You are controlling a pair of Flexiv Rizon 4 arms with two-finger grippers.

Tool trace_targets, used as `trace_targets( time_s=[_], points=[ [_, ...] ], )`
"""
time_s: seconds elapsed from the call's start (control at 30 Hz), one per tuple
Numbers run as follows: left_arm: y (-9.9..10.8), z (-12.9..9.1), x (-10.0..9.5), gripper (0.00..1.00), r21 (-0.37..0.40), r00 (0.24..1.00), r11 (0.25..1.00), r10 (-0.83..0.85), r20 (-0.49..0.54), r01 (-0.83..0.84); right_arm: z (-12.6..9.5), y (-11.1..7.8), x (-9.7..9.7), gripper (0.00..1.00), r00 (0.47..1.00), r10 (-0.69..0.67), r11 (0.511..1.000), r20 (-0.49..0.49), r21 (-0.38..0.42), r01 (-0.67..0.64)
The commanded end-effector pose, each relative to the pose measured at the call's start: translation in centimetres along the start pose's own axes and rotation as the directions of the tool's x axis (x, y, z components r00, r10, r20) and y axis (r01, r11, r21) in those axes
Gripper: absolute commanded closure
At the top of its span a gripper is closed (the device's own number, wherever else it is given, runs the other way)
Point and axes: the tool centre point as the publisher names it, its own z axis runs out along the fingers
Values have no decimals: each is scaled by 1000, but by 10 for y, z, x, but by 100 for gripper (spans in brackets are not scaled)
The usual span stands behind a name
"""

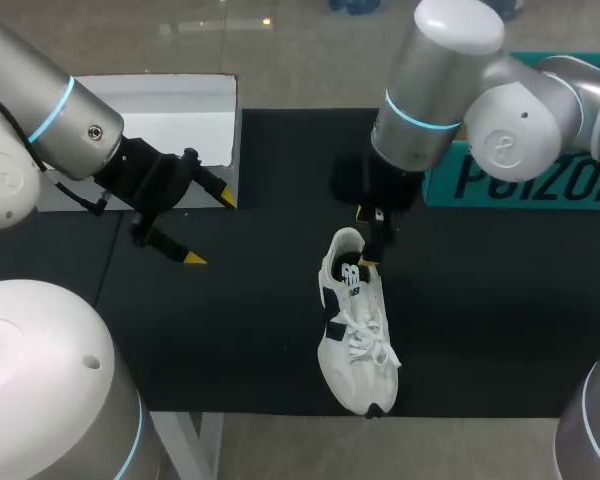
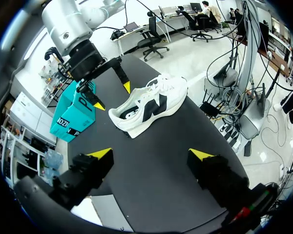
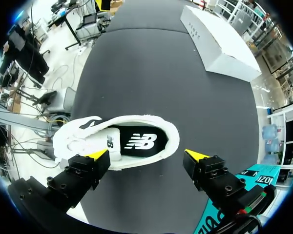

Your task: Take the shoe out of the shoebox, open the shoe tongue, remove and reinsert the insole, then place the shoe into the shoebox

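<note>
step: shoe (image 1: 355, 325) out of the shoebox (image 1: 520, 180), standing on the worktop (image 1: 240, 340); likely insole removal | right tool (image 3: 147, 155): spread wide, empty, over the heel opening, insole (image 3: 139, 141) just under it | left tool (image 2: 151, 154): spread wide, empty, shoe well ahead | next: right tool lowers, pinches the insole's heel edge without catching the collar

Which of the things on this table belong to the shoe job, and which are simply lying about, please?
Belonging to the job:
shoe
insole, black, inside the shoe
teal shoebox
left claw, open
right claw, open, over the heel

Lying about:
white box, closed side up; whether it is a lid cannot be told
black mat
</note>
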Motion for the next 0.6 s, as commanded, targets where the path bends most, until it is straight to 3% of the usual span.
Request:
trace_targets(
  time_s=[0.03, 0.27, 0.6],
  points=[
    [0, 1, -1, 0, -3, 1000, 1000, 0, -2, 0, -5, 6, -9, 0, 1000, -6, 1000, -5, 21, 6],
    [0, 1, -1, 0, -3, 1000, 1000, 0, -2, 0, 9, 15, -23, 0, 999, -42, 997, -18, 58, 43],
    [0, 1, -1, 0, -3, 1000, 1000, 0, -2, 0, 37, 13, -34, 0, 997, -64, 995, -49, 75, 68]
  ],
)
